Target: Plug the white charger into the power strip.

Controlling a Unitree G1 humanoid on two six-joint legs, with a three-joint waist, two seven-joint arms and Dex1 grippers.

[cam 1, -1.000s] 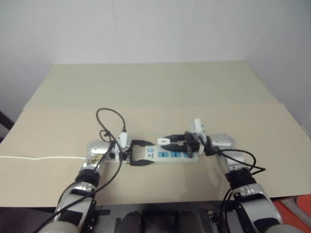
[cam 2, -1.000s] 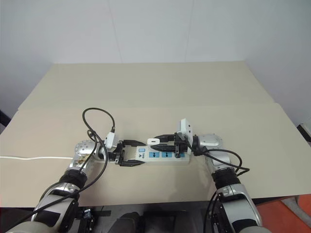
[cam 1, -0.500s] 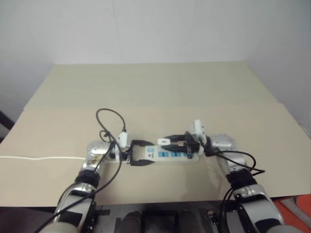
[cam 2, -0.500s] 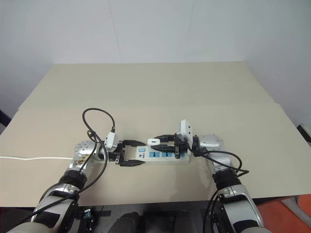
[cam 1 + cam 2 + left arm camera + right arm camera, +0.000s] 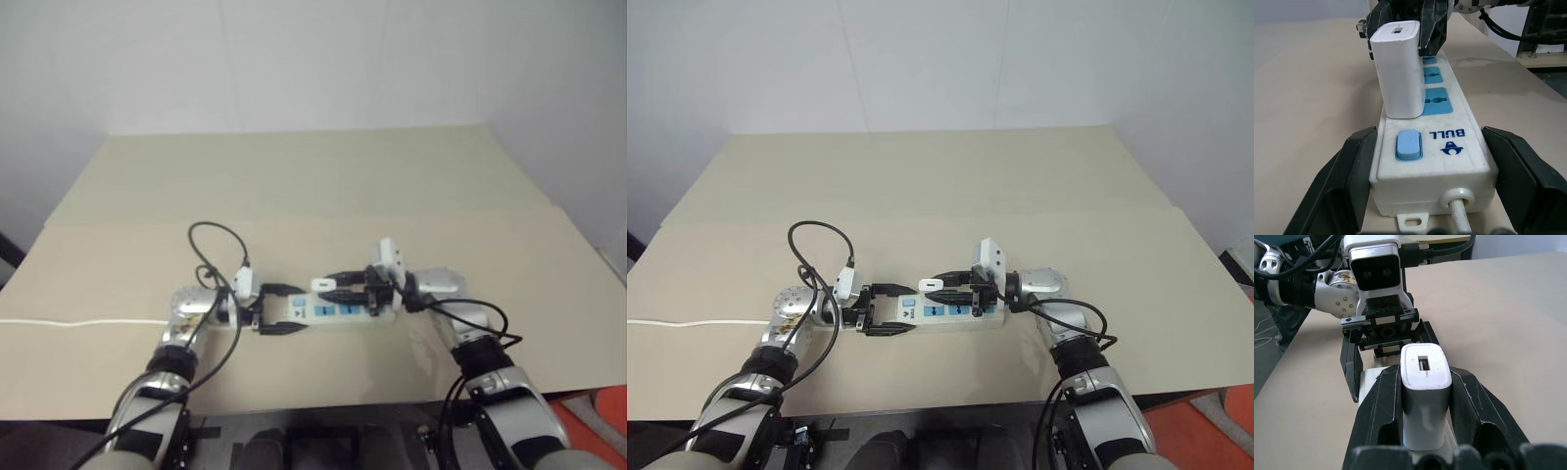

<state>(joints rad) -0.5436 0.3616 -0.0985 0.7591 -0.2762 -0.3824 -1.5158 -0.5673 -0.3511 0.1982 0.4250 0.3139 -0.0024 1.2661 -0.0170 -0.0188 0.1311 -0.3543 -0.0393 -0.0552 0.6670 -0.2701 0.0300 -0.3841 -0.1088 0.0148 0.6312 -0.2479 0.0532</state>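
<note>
On the tan table (image 5: 313, 186), the power strip (image 5: 1436, 147) is lying flat near the front edge. Left gripper (image 5: 1432, 188) is sitting wide around the strip's switch end, fingers either side, probably bracing it; contact unclear. Right gripper (image 5: 1426, 396) is clamping the white charger (image 5: 1399, 73), standing it upright over the socket nearest the switch, likely pressing prongs in. Thin white cord (image 5: 78, 320) is trailing off left. The charger and right gripper are covering some of the sockets.
</note>
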